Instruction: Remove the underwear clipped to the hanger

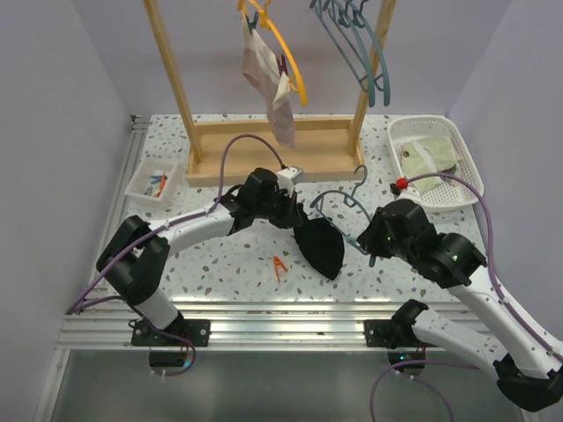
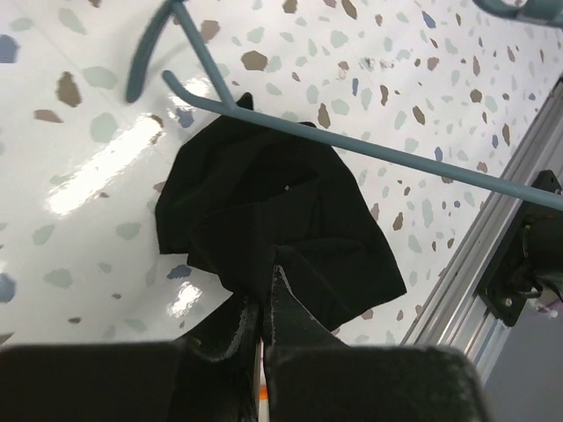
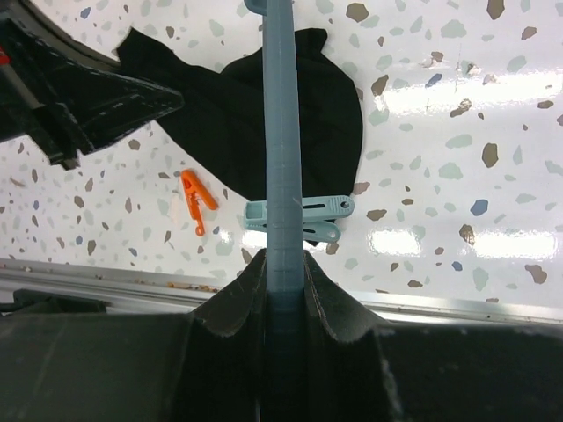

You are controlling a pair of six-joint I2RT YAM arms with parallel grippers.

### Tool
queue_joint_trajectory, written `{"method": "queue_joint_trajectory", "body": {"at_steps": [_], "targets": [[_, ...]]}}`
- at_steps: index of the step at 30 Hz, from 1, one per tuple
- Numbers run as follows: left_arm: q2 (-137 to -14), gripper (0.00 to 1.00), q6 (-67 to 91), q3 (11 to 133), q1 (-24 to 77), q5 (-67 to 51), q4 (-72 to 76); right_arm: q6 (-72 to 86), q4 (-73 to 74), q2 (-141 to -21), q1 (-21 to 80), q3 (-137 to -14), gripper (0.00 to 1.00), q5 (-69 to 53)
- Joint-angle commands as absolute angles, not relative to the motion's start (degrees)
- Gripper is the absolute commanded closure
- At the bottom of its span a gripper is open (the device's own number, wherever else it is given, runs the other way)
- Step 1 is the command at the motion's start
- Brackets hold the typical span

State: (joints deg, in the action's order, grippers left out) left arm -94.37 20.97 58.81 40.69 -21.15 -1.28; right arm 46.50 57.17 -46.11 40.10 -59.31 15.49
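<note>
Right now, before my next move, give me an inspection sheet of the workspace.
Surface: speckled tabletop, glossy, with glare patches.
Job's things: black underwear hanging from the left gripper beneath the bar of the teal hanger; pink-mauve underwear hanging from the yellow hanger.
Clutter: orange clip loose on the table; teal clip by the bar, its hold unclear; white tray with clips; white basket holding pale green cloth.
Grippers: left gripper shut on the black underwear; right gripper shut on the teal hanger.
Cables: purple cable looped above the left arm, another along the right.
Surroundings: wooden rack, spare teal hangers, plain walls.
</note>
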Motion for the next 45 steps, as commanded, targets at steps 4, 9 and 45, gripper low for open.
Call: {"method": "queue_joint_trajectory", "body": {"at_steps": [4,9,45], "targets": [[-80.7,1.00,23.9,62.1,39.3,-8.7,-8.2,40.5,54.9,-43.6,40.2,-58.2,1.00,14.7],[-80.7,0.96,22.7,60.8,36.2,-4.8,-14.5,34.1,56.0,-42.1,40.2,-59.8,1.00,16.9],[-95.2,0.00,79.6,58.3,38.1,-34.9,20.0,42.1,33.1,-31.9,40.2,-49.1,1.00,12.4]]}}
